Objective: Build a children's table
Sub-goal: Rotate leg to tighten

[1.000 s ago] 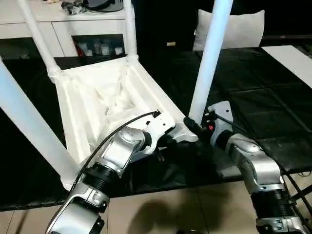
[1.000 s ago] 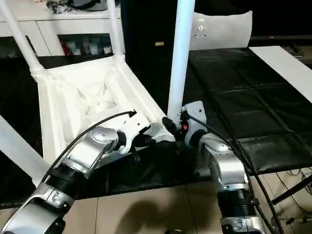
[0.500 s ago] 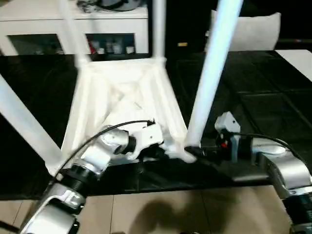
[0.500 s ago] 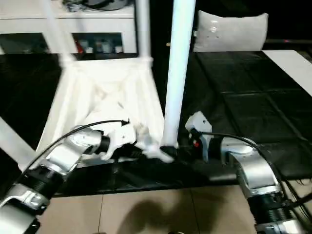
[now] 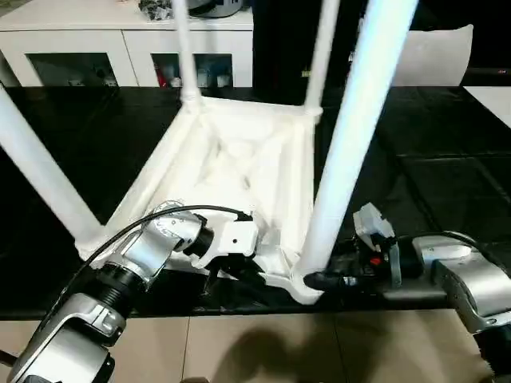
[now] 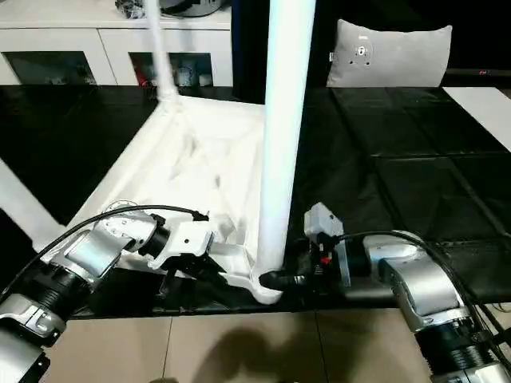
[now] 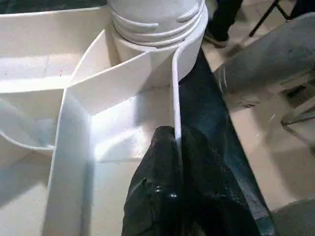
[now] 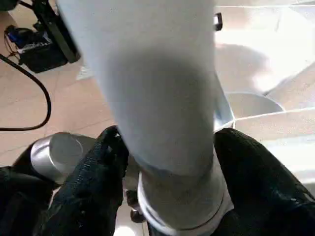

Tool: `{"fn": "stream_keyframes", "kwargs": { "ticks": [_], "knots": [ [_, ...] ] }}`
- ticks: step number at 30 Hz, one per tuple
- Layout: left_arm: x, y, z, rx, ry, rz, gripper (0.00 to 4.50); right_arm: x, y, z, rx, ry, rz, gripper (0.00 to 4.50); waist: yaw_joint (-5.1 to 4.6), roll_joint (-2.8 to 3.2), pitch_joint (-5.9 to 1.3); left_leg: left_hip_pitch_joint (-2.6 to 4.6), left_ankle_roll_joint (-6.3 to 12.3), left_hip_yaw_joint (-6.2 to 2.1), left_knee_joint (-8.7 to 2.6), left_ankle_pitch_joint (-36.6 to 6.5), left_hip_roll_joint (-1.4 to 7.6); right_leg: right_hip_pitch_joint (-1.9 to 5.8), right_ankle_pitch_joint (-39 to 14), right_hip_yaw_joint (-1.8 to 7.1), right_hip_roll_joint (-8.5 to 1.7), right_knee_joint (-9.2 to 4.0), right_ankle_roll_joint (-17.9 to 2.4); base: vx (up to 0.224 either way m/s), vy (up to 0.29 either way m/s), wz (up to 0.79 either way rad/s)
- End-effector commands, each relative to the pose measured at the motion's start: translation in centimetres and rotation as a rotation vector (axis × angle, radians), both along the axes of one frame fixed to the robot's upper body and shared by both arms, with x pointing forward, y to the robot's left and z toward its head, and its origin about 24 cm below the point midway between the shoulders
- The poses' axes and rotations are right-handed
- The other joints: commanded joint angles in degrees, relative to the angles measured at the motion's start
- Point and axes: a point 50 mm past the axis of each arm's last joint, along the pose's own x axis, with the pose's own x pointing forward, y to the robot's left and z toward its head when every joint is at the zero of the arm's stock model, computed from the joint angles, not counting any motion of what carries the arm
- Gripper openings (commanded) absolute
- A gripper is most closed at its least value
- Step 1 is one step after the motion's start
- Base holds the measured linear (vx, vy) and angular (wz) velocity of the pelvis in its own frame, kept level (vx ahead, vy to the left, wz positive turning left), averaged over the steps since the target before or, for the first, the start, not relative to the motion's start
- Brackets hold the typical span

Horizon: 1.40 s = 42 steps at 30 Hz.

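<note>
The upturned tabletop (image 5: 239, 159) has swung round on the black table (image 5: 447, 167) since a second ago (all four legs seated). Left gripper (image 7: 174, 147) pinches its rim; right gripper (image 8: 167, 162) clasps the nearest leg (image 5: 351, 152).

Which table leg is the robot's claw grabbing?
The big leg at the near right corner. The right claw squeezes its base where it meets the tabletop. The other three legs stand untouched.

Lay upturned tabletop (image 5: 239, 167) on work table (image 5: 447, 183), legs (image 5: 351, 152) up; cabinet (image 5: 120, 48) behind, pillow (image 6: 391, 52) back right.
</note>
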Motion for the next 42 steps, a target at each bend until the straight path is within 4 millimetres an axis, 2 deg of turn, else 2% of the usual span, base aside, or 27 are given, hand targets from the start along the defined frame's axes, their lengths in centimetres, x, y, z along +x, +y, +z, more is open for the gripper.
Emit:
{"fn": "stream_keyframes", "kwargs": {
  "ticks": [1,6,11,14,15,16,17,18,20,22,23,26,27,28,29,31,33,35,36,37,38,39,42],
  "knots": [
    [-0.2,-0.8,0.5,0.006,-0.008,-0.087,0.0,-0.1,0.1,0.3,0.015,-0.001,0.028,2.7,-0.15,-0.95,-3.7,-0.88,4.91,0.4,-3.74,-3.95,1.28,4.24,-18.83,3.59,-3.43,-3.69,-6.09,0.0,0.0,0.0],
    [-0.3,-1.1,0.4,-0.036,0.031,-0.061,0.0,-0.6,0.5,0.2,0.055,0.04,0.038,2.24,-0.12,-1.01,-3.71,-0.94,5.0,0.43,-3.73,-3.25,1.35,4.27,-18.1,3.62,-3.38,-3.54,-6.29,0.0,0.0,0.0],
    [0.1,-1.6,0.1,-0.042,0.054,0.088,0.0,-0.2,1.3,0.2,0.099,0.051,-0.082,2.07,-0.27,-0.96,-3.49,-0.82,4.28,0.4,-3.85,-4.2,1.24,4.15,-20.39,3.5,-3.38,-3.98,-5.56,0.0,0.0,0.0],
    [0.6,-2.8,0.1,-0.111,0.07,0.261,0.0,1.5,2.3,-0.4,0.05,-0.009,-0.309,2.07,-0.9,-1.14,-3.19,-0.67,2.53,0.52,-3.81,-5.92,0.69,3.95,-26.91,3.01,-3.31,-5.03,-2.77,0.0,0.0,0.0],
    [0.6,-3.2,0.0,-0.13,0.085,0.309,0.0,2.1,2.6,-0.6,0.039,-0.013,-0.383,2.07,-1.39,-1.18,-3.15,-0.97,2.05,0.48,-3.72,-6.28,0.32,4.13,-29.07,2.61,-3.24,-5.36,-1.47,0.0,0.0,0.0],
    [0.6,-3.5,0.0,-0.136,0.091,0.335,0.0,2.4,2.8,-0.7,0.034,-0.01,-0.427,2.05,-1.77,-1.18,-3.16,-1.03,1.65,0.4,-3.74,-6.37,0.3,4.18,-29.61,2.49,-3.22,-5.42,-1.04,0.0,0.0,0.0],
    [0.6,-3.8,0.0,-0.14,0.086,0.363,0.0,2.7,3.0,-0.8,0.027,-0.015,-0.469,2.04,-2.62,-1.31,-3.1,-1.64,1.66,0.2,-3.64,-6.86,-0.02,4.52,-30.96,1.97,-3.06,-5.77,0.38,0.0,0.0,0.0],
    [0.8,-4.1,-0.2,-0.135,0.073,0.415,0.0,3.1,3.3,-0.9,0.022,-0.02,-0.532,2.04,-3.37,-1.17,-3.16,-1.19,1.95,0.22,-3.48,-7.71,-0.06,4.05,-31.48,1.95,-3.09,-6.17,0.83,0.0,0.0,0.0],
    [1.2,-4.6,-0.2,-0.133,0.041,0.495,0.0,3.7,3.6,-1.0,0.016,-0.024,-0.614,2.0,-4.3,-1.19,-3.16,-1.15,2.47,0.31,-3.24,-7.99,-0.28,3.81,-31.59,1.86,-2.84,-6.39,0.79,0.0,0.0,0.0],
    [1.4,-4.8,-0.2,-0.137,0.031,0.528,0.0,3.8,3.7,-1.0,0.013,-0.025,-0.642,1.99,-4.56,-1.17,-3.22,-1.21,3.25,0.34,-3.12,-7.78,-0.46,3.78,-31.71,1.69,-2.71,-6.6,1.06,0.0,0.0,0.0],
    [1.6,-5.2,0.0,-0.145,0.026,0.578,0.0,4.0,4.0,-1.1,0.011,-0.024,-0.678,1.99,-4.46,-1.26,-3.3,-0.99,4.0,0.39,-3.14,-7.81,-0.46,3.64,-31.58,1.76,-2.68,-6.68,1.16,0.0,0.0,0.0],
    [1.7,-7.2,0.4,-0.201,0.027,0.654,0.0,4.3,5.1,-1.2,0.033,-0.044,-0.736,1.99,-4.5,-1.22,-3.44,-1.32,4.03,0.24,-3.33,-6.17,0.0,3.81,-28.21,2.01,-2.76,-5.95,-0.44,0.0,0.0,0.0],
    [1.7,-7.2,0.4,-0.202,0.027,0.653,0.0,4.3,5.1,-1.2,0.033,-0.046,-0.734,1.99,-4.42,-1.21,-3.47,-1.36,4.26,0.21,-3.38,-5.67,0.01,3.89,-27.22,2.16,-2.81,-5.84,-0.75,0.0,0.0,0.0],
    [1.7,-7.3,0.5,-0.206,0.028,0.652,0.0,4.3,5.2,-1.2,0.032,-0.052,-0.728,2.53,-4.37,-1.2,-3.45,-1.34,4.47,0.22,-3.43,-5.57,0.07,3.93,-26.74,2.25,-2.83,-5.71,-1.03,0.0,0.0,0.0],
    [1.6,-7.4,0.5,-0.206,0.027,0.653,0.0,4.2,5.2,-1.2,0.033,-0.053,-0.731,2.67,-4.29,-1.16,-3.55,-1.37,4.88,0.16,-3.46,-4.81,0.2,4.01,-25.12,2.5,-2.87,-5.39,-1.71,0.0,0.0,0.0],
    [1.6,-7.4,0.6,-0.206,0.01,0.641,0.0,4.1,5.1,-1.2,0.048,-0.04,-0.728,2.67,-4.2,-0.97,-3.68,-1.46,5.5,0.09,-3.51,-3.45,0.38,4.14,-22.13,2.76,-2.93,-4.84,-2.92,0.0,0.0,0.0],
    [1.6,-7.0,0.7,-0.201,-0.011,0.618,0.0,3.9,4.6,-1.0,0.045,-0.062,-0.705,2.93,-4.18,-0.83,-3.66,-1.45,6.0,0.1,-3.53,-3.2,0.47,4.23,-20.17,2.9,-2.99,-4.62,-4.18,0.0,0.0,0.0],
    [1.7,-6.7,0.6,-0.189,-0.029,0.609,0.0,3.9,4.0,-1.0,0.043,-0.073,-0.688,3.14,-4.15,-0.73,-3.61,-1.35,6.23,0.24,-3.49,-3.86,0.44,4.23,-20.21,2.96,-2.94,-4.74,-4.52,0.0,0.0,0.0],
    [1.8,-6.3,0.4,-0.175,-0.048,0.595,0.0,3.8,3.3,-0.7,0.045,-0.095,-0.659,3.17,-3.95,-0.56,-3.56,-1.36,6.26,0.21,-3.51,-4.25,0.42,4.3,-20.71,2.92,-2.99,-4.78,-4.48,0.0,0.0,0.0],
    [1.8,-6.0,0.3,-0.166,-0.051,0.587,0.0,3.8,2.8,-0.5,0.049,-0.099,-0.644,3.39,-3.9,-0.51,-3.58,-1.35,6.27,0.24,-3.48,-4.39,0.4,4.34,-20.91,2.93,-3.0,-4.87,-4.3,0.0,0.0,0.0],
    [1.9,-5.7,0.2,-0.159,-0.055,0.57,0.0,3.7,2.2,-0.3,0.039,-0.111,-0.614,3.39,-3.79,-0.67,-3.57,-1.32,6.62,0.22,-3.52,-4.47,0.5,4.35,-20.6,3.01,-2.97,-4.78,-4.37,0.0,0.0,0.0],
    [1.9,-5.6,0.2,-0.158,-0.061,0.557,0.0,3.6,1.9,-0.2,0.028,-0.12,-0.596,3.51,-3.61,-0.42,-3.56,-1.31,6.69,0.19,-3.5,-4.59,0.46,4.33,-20.71,2.97,-2.99,-4.81,-4.41,0.0,0.0,0.0],
    [1.7,-5.0,0.4,-0.163,-0.066,0.467,0.0,3.1,0.6,-0.1,-0.051,-0.145,-0.479,3.71,-3.29,-0.57,-3.5,-1.27,6.63,0.28,-3.47,-4.89,0.48,4.35,-21.42,2.98,-2.97,-4.85,-4.23,0.0,0.0,0.0]
  ]
}}
